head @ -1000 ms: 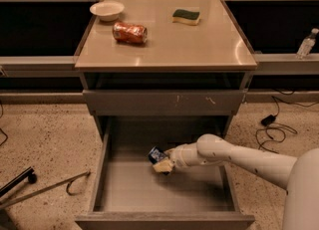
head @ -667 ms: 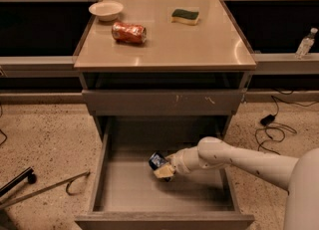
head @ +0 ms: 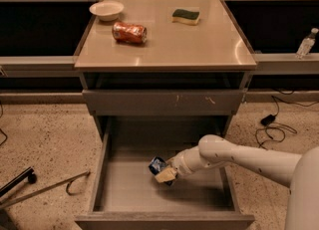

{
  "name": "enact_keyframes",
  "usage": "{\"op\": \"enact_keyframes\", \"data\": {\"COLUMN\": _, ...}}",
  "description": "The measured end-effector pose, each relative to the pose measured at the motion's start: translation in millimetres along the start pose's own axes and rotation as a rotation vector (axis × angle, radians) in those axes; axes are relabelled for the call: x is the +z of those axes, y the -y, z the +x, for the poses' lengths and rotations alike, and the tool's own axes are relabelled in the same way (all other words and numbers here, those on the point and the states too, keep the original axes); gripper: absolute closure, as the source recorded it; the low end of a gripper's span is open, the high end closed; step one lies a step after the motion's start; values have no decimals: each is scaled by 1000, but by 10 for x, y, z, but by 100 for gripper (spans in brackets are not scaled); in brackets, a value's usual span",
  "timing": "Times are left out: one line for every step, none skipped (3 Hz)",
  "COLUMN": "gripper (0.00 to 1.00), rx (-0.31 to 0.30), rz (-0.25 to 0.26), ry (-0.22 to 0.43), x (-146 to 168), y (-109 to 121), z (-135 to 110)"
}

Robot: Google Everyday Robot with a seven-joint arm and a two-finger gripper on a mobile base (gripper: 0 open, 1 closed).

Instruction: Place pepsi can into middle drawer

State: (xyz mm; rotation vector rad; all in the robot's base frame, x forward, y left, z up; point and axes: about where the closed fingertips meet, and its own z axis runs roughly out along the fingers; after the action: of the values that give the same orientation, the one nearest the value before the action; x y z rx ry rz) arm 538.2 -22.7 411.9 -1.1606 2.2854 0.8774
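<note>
Middle drawer [head: 130, 190] stands pulled out at the cabinet's foot. My white arm [head: 249, 157] reaches in from the right, and my jaws, low inside near the drawer's centre, grip the tilted blue pepsi can [head: 157, 164].

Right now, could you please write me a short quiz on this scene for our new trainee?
1. True or false: the tool is inside the open middle drawer, at the pepsi can.
2. Which is nearest the bowl: A sponge, B orange-red can, C bottle?
3. Fill in: the orange-red can lies on its ____.
Key: 1 true; 2 B; 3 side.
</note>
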Motion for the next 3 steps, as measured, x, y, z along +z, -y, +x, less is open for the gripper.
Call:
{"op": "enact_keyframes", "data": {"gripper": 57, "rx": 0, "rz": 0, "ry": 0, "x": 0, "y": 0, "z": 0}}
{"op": "enact_keyframes", "data": {"gripper": 34, "rx": 0, "rz": 0, "ry": 0, "x": 1, "y": 0, "z": 0}}
{"op": "enact_keyframes", "data": {"gripper": 11, "rx": 0, "rz": 0, "ry": 0, "x": 1, "y": -1, "z": 0}}
